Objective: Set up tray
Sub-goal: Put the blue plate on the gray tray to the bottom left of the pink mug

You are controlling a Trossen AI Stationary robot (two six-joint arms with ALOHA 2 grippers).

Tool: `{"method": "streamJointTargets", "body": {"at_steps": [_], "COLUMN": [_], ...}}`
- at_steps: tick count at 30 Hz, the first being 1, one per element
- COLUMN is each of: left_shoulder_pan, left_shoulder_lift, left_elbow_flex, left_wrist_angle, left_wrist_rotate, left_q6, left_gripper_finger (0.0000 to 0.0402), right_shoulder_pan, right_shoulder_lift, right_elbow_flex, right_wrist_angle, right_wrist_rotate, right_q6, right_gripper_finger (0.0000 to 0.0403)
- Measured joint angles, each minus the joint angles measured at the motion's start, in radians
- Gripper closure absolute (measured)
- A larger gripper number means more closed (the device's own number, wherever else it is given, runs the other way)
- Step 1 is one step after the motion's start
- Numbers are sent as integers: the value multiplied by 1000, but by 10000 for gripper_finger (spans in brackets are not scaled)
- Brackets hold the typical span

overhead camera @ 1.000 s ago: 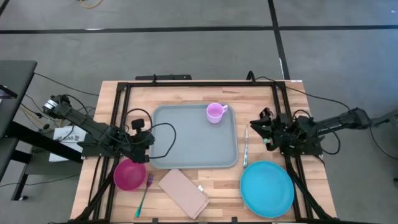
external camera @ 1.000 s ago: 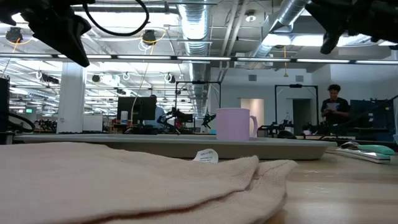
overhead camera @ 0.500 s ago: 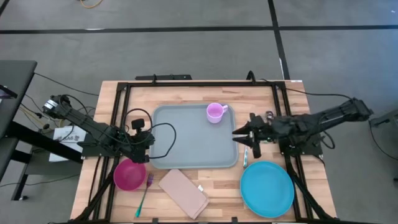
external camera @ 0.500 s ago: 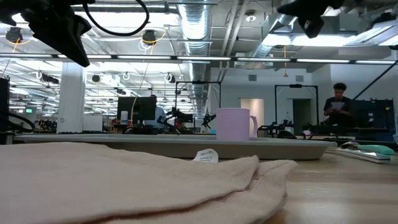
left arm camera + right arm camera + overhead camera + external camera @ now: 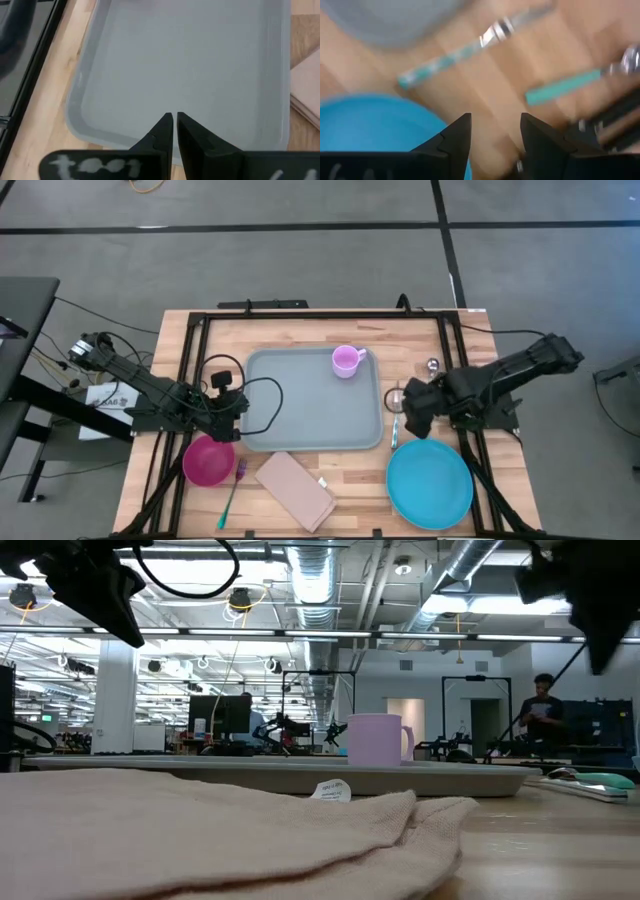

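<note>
Overhead and wrist views of a tray-setting task. The tray (image 5: 312,398) lies in the middle of the table (image 5: 300,330), its long axis running from one arm toward the other, with a pink mug (image 5: 346,361) standing in its far corner on the right arm's side.

The right hand (image 5: 413,412) hovers with its fingers partly open and nothing between them, over the strip of bare wood just beyond the tray's short edge. Directly beneath and slightly ahead of it, in the right wrist view, lie a teal-handled knife (image 5: 470,47) and a second teal-handled utensil (image 5: 575,85), each roughly parallel to that short tray edge. The blue plate (image 5: 430,483) sits just to the near side of this hand, touching neither tray nor cutlery as far as can be seen.

The left hand (image 5: 173,131) is clenched on nothing and waits above the tray's opposite short edge, with a magenta bowl (image 5: 208,460), a green-handled fork (image 5: 232,492) and a beige napkin (image 5: 293,490) on its near side.

Judgement: the right arm is the nearer to the knife, plate and the other utensil, and the coming grasp turns on aligning the parted fingers across a handle's long axis. Open room is narrow: tray rim on one side, plate rim on another, the black frame rail (image 5: 470,450) behind. The tray floor itself is largely free for placing.
</note>
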State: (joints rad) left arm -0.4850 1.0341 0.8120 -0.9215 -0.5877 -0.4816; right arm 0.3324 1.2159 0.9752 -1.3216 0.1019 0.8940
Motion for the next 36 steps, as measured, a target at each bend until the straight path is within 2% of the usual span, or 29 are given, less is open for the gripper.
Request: {"method": "streamJointTargets", "body": {"at_steps": [3,9,15,21,25,36], "left_shoulder_pan": [0,0,0,0,0,0], "left_shoulder_lift": [0,0,0,0,0,0], "left_elbow_flex": [0,0,0,0,0,0], "left_wrist_angle": [0,0,0,0,0,-1], "left_wrist_rotate": [0,1,1,1,1,2], "left_q6": [0,0,-3,-3,-4,-5], "left_gripper_finger": [388,388,388,388,388,388], "right_shoulder_pan": [36,96,106,106,106,105], "right_shoulder_lift": [68,174,245,259,241,216], "right_elbow_flex": [0,0,0,-13,-98,-284], "right_wrist_angle": [-1,144,167,243,369,458], "right_wrist_rotate": [-48,-98,-104,-110,-159,-182], "right_q6": [-19,-188,-248,-305,-345,-266], "right_gripper_finger": [240,250,266,280,284,285]}}
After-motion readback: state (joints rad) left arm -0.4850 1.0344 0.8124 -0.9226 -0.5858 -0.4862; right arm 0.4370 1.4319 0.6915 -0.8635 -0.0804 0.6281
